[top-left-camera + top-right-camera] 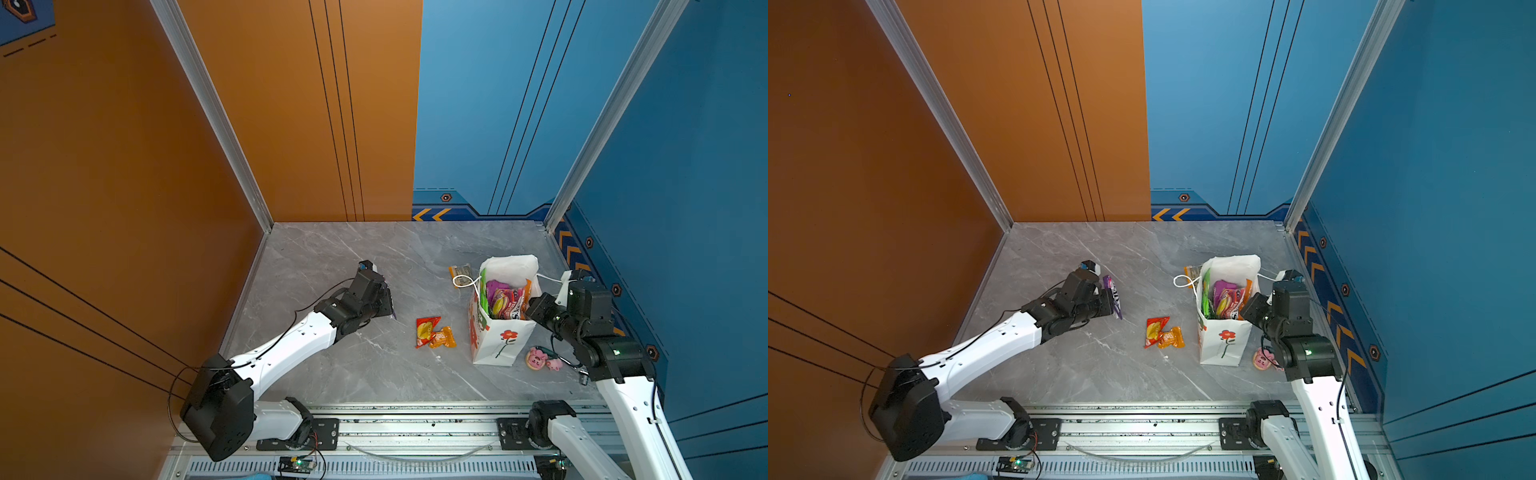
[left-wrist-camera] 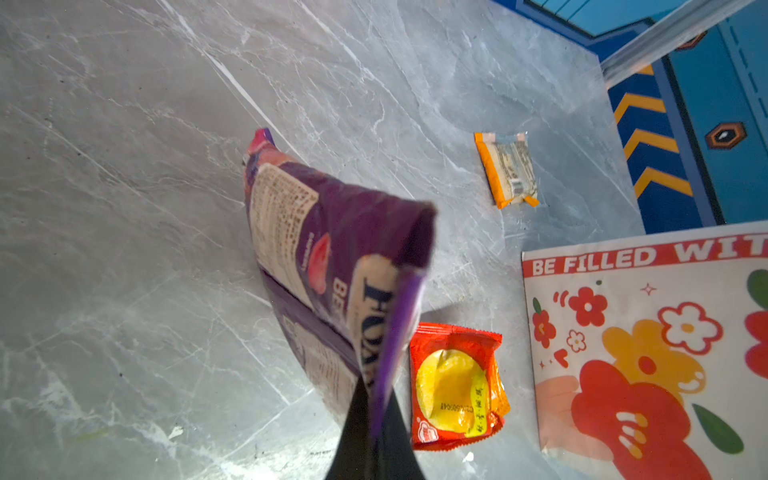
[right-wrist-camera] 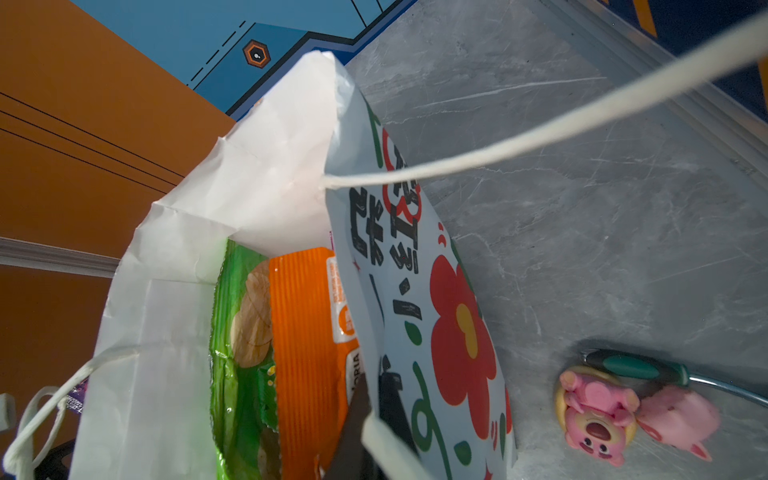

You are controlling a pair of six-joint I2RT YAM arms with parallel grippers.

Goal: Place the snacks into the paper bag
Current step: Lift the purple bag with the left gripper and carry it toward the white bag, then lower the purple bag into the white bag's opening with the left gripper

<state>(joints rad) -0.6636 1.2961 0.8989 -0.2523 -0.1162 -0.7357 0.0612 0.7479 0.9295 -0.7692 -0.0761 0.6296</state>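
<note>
Left wrist view: the left gripper pinches the edge of a glossy purple FOX'S candy bag, its long axis running out from the fingers. Beyond lie a red plastic packet and an orange-edged packet. The right gripper clamps the rim of the upright white paper gift bag, mouth up, on the grey marble tabletop between orange wall and blue wall.

Grey marble table w/ upright paper bag, red packet touching orange packet, pink toys by bag
</note>
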